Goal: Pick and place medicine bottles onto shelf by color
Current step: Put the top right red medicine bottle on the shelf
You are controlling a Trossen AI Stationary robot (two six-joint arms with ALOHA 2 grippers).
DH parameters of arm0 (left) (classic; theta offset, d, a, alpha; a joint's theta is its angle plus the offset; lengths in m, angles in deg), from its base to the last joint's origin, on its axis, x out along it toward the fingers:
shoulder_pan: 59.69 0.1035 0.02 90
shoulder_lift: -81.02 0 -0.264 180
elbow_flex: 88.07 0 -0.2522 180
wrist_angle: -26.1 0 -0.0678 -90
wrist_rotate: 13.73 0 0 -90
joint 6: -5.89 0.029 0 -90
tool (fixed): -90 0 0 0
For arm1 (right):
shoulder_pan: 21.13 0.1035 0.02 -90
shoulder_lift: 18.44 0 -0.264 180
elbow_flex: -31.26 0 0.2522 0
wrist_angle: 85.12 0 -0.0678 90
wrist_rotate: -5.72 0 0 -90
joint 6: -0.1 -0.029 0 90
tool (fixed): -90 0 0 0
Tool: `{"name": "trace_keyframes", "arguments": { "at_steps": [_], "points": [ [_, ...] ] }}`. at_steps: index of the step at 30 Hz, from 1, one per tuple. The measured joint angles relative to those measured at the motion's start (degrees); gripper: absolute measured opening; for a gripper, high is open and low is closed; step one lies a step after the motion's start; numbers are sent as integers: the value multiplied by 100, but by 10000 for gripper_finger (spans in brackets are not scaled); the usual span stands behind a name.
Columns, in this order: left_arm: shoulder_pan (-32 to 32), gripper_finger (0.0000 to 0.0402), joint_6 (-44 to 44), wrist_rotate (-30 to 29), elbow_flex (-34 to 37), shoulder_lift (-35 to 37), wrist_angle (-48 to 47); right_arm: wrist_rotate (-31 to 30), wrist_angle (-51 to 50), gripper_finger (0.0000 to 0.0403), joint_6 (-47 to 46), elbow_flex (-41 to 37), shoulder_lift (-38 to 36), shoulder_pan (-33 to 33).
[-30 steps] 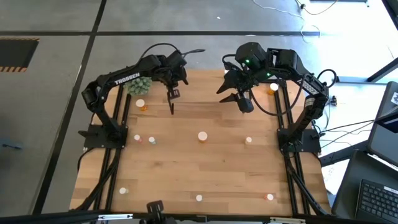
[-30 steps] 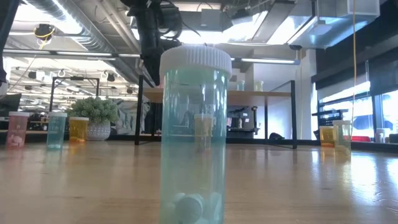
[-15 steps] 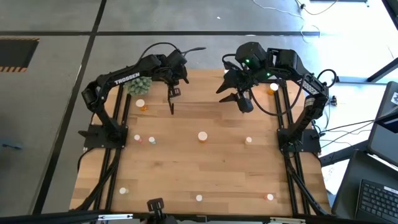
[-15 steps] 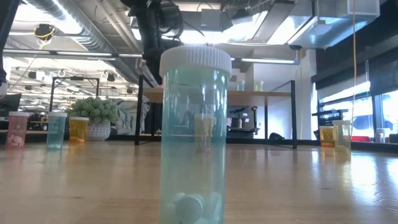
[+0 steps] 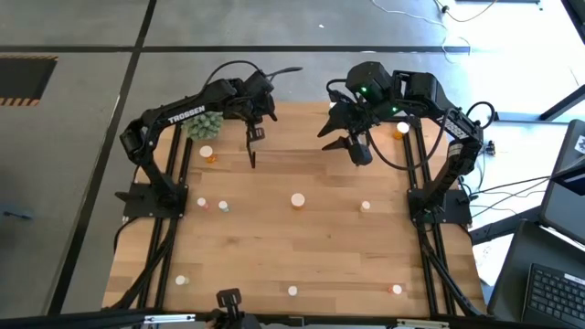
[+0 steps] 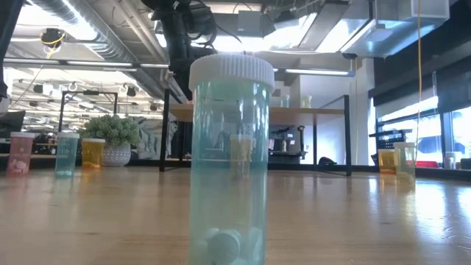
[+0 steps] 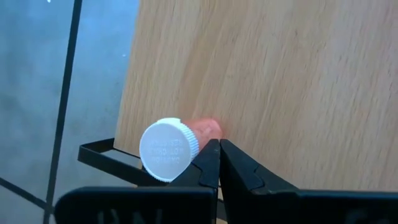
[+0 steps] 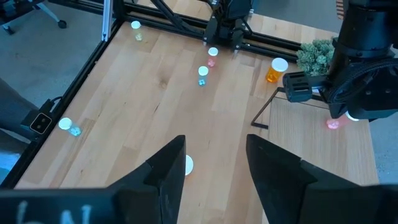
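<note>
- While the left gripper (image 7: 219,163) hung over the shelf (image 7: 261,74) with its fingers pressed together and holding nothing, a pink-red bottle (image 7: 174,146) stood just beside them at the board's corner; it looked freshly set down there to start a colour group.
- The right gripper (image 8: 211,163) waited above the table (image 5: 274,247) with its jaws half apart and nothing between them.
- Most medicine bottles were scattered over the table, well apart, not yet sorted.
- The blue-green bottle (image 6: 229,158) nearest the low camera held a few white pills at its bottom.
- A potted plant (image 5: 203,124) stood near the left arm.
</note>
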Motion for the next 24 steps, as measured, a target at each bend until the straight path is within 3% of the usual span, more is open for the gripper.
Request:
{"name": "trace_keyframes", "arguments": {
  "at_steps": [24],
  "points": [
    [-1, 0, -2, -32, 0, 0, -15, 0, 2, 172, 2, 0, 0, 1]
  ]
}}
